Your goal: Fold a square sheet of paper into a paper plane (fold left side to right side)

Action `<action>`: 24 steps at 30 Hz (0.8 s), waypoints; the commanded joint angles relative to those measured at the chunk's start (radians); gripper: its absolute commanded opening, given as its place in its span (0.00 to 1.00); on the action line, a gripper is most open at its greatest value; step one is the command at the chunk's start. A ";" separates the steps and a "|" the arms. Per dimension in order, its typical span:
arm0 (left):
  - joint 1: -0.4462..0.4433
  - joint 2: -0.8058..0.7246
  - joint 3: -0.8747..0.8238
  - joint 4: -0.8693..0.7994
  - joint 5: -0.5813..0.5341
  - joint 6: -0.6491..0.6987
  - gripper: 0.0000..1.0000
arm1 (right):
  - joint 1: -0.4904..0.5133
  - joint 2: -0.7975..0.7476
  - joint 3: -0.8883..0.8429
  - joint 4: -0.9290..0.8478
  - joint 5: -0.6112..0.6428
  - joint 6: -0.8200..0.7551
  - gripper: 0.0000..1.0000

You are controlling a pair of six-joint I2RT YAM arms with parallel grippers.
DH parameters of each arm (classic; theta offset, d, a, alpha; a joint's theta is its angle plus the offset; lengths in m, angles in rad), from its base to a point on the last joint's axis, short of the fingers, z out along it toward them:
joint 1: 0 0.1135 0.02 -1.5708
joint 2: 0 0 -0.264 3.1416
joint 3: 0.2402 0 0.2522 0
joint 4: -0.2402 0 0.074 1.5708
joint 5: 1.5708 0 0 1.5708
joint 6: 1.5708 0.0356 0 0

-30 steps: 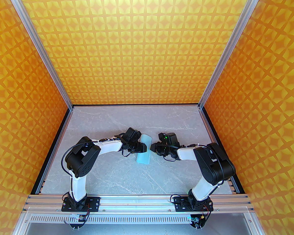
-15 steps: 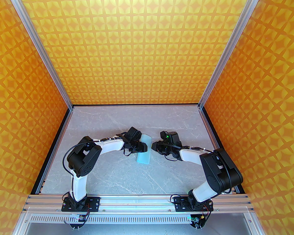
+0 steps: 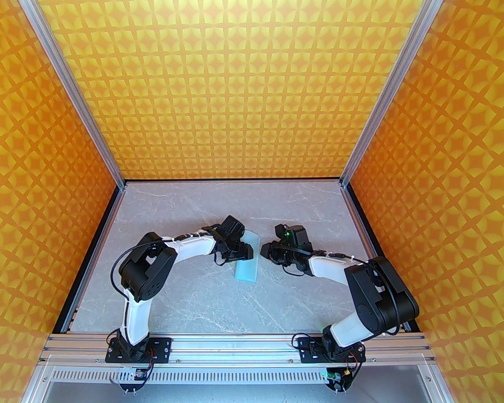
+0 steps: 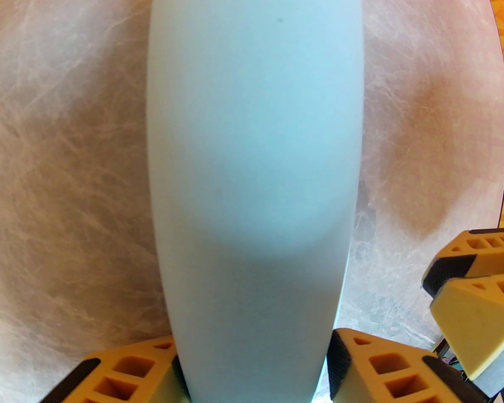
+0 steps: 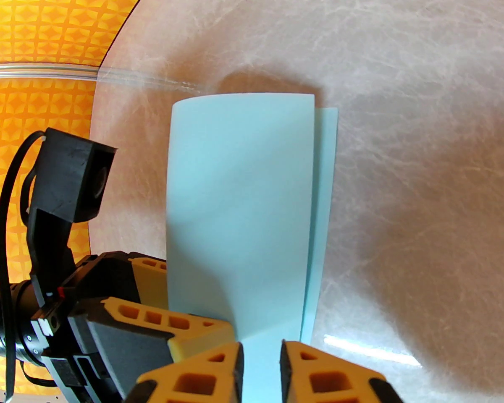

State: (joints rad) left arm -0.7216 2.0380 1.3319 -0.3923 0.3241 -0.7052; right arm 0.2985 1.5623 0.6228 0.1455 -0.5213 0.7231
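The square sheet of paper (image 3: 248, 268), doubled over into a narrow strip, lay on the marbled table (image 3: 185, 300). The left gripper (image 4: 254, 346) sat at the strip's left side. Its jaws stood about half apart, with the bowed paper filling the gap and meeting both fingers (image 4: 374, 372), which I read as a loose hold. The right gripper (image 5: 260, 346) sat at the strip's right side, jaws nearly together, with pale blue showing in the slit.

The upper layer arched off the lower one and stopped short of the lower layer's right edge, so pressing down from here would likely have set a crooked crease. If the left gripper had let go, the springy flap would probably have rolled open. The right fingers (image 5: 327, 380), nipping so thin an edge, could have crumpled it or dragged the whole strip across the smooth top. The two grippers sat close across the strip and might have knocked together.

Whether the right fingers actually pinched paper could not be told, because the contact was cut off at the frame's bottom. The fold line lay behind the left fingers. In the left wrist view the paper was a blur, with no layers distinguishable.
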 commanded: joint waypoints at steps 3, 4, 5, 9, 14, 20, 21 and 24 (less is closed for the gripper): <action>-0.036 0.165 0.008 0.029 -0.097 0.033 0.57 | -0.009 -0.034 -0.006 -0.012 0.027 -0.007 0.22; -0.036 0.173 0.014 0.021 -0.100 0.033 0.57 | -0.008 -0.036 -0.005 -0.014 0.027 -0.007 0.22; -0.036 0.177 0.015 0.021 -0.102 0.033 0.57 | -0.009 -0.039 -0.005 -0.017 0.029 -0.008 0.22; -0.040 0.197 0.029 -0.002 -0.111 0.040 0.57 | -0.008 -0.041 -0.005 -0.020 0.029 -0.010 0.22; -0.047 0.220 0.050 -0.034 -0.134 0.046 0.57 | -0.009 -0.026 0.000 -0.015 0.015 -0.010 0.20; -0.053 0.240 0.067 -0.046 -0.135 0.054 0.56 | -0.008 -0.004 0.000 0.005 0.000 -0.002 0.17; -0.053 0.243 0.071 -0.051 -0.135 0.060 0.56 | -0.009 0.001 0.000 0.009 -0.005 0.001 0.16; -0.055 0.247 0.079 -0.067 -0.135 0.085 0.56 | -0.009 0.009 0.004 0.011 -0.005 0.000 0.16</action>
State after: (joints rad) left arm -0.7498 2.1090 1.4590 -0.5545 0.2543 -0.6762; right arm 0.2985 1.5551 0.6224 0.1455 -0.5152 0.7238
